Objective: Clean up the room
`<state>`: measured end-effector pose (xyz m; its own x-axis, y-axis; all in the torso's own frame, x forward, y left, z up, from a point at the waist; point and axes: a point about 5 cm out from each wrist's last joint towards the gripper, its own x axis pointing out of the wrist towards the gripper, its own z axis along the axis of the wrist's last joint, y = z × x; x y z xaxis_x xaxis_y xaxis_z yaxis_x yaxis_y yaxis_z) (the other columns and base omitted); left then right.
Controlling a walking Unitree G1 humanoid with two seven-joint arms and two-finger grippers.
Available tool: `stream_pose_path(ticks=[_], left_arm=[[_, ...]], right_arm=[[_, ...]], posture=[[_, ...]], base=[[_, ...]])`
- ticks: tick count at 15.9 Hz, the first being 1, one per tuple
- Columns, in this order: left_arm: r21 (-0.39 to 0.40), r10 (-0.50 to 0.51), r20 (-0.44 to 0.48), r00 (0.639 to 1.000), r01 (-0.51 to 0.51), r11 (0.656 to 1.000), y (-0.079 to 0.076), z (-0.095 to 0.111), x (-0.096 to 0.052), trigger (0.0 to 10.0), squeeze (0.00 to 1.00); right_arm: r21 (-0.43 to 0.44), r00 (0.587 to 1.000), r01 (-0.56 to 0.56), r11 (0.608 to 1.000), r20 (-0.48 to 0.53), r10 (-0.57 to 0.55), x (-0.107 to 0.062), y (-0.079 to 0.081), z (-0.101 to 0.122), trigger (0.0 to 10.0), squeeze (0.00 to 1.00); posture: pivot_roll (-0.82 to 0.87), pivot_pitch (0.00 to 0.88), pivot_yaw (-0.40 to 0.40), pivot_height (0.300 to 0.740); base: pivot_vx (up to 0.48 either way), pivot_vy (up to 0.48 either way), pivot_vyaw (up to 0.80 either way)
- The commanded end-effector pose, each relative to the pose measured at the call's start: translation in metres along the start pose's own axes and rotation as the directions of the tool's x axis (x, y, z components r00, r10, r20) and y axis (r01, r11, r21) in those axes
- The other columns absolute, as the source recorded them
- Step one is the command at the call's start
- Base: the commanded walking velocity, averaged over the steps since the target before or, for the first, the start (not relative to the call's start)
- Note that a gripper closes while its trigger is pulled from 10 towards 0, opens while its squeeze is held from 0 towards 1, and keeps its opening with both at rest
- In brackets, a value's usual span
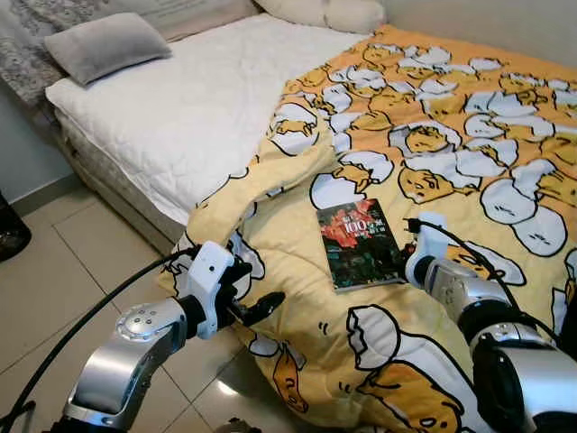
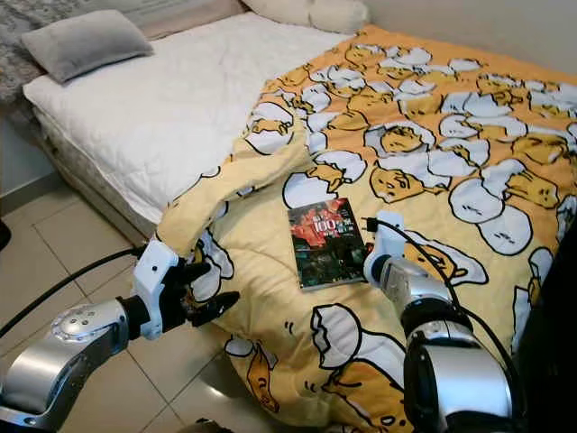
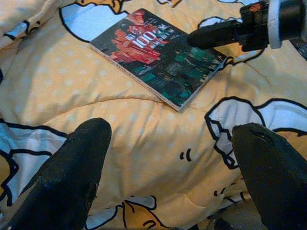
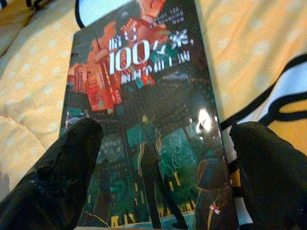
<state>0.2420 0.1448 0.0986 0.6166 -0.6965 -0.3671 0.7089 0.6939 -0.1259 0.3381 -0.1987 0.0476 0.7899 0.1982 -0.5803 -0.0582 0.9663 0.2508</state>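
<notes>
The right gripper tucks its fingertips behind its own white wrist housing in the head views, so their contact with the book can't be judged there. In the right wrist view, the book's bottom edge runs off frame between the fingers, and its small cover print is too blurred to read. Beside the left gripper, the duvet's edge is in view.

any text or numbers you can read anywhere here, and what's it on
"100": large white number on the cover of the book lying on the yellow blanket.
Characters around the number, and a small line above it: too blurred to read.
The blanket has only cartoon egg pictures, no words.
</notes>
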Motion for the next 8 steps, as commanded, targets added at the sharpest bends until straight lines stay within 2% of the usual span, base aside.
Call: stream_pose_path(ticks=[1,2,3,4,6,8], left_arm=[[0.039,-0.046,-0.015,0.999,0.047,0.998,-0.003,0.005,0.000,10.0,0.00],[0.047,-0.049,-0.024,0.999,0.050,0.998,-0.003,0.004,0.000,10.0,0.00],[0.053,-0.058,-0.048,0.997,0.060,0.997,-0.004,0.002,0.001,10.0,0.00],[0.060,-0.052,-0.058,0.997,0.055,0.997,-0.005,0.001,0.000,10.0,0.00],[0.051,-0.045,-0.054,0.998,0.048,0.998,-0.005,0.000,-0.001,10.0,0.00],[0.051,-0.047,-0.061,0.997,0.050,0.997,-0.006,-0.001,-0.002,10.0,0.00]], right_arm=[[0.009,1.000,-0.005,1.000,-0.023,0.005,0.000,-0.001,0.001,10.0,0.00],[0.017,1.000,-0.010,1.000,-0.026,0.010,0.000,-0.001,0.001,10.0,0.00],[0.066,0.999,-0.038,0.997,-0.026,0.040,-0.001,0.000,0.002,10.0,0.00],[0.161,0.995,-0.102,0.982,0.002,0.103,-0.003,-0.001,0.008,10.0,0.00],[0.178,0.990,-0.138,0.974,0.013,0.138,-0.004,-0.001,0.011,10.0,0.00],[0.233,0.982,-0.187,0.954,0.014,0.189,-0.006,0.000,0.011,10.0,0.00]], posture=[[0.04,0.071,0.068,0.740],[0.04,0.071,0.068,0.740],[0.04,0.084,0.071,0.740],[0.04,0.092,0.071,0.740],[0.04,0.097,0.071,0.740],[0.05,0.112,0.072,0.740]], base=[[0.000,0.000,0.00],[0.000,0.000,0.00],[0.000,0.000,0.00],[0.000,0.000,0.00],[0.000,0.000,0.00],[0.000,0.000,0.00]])
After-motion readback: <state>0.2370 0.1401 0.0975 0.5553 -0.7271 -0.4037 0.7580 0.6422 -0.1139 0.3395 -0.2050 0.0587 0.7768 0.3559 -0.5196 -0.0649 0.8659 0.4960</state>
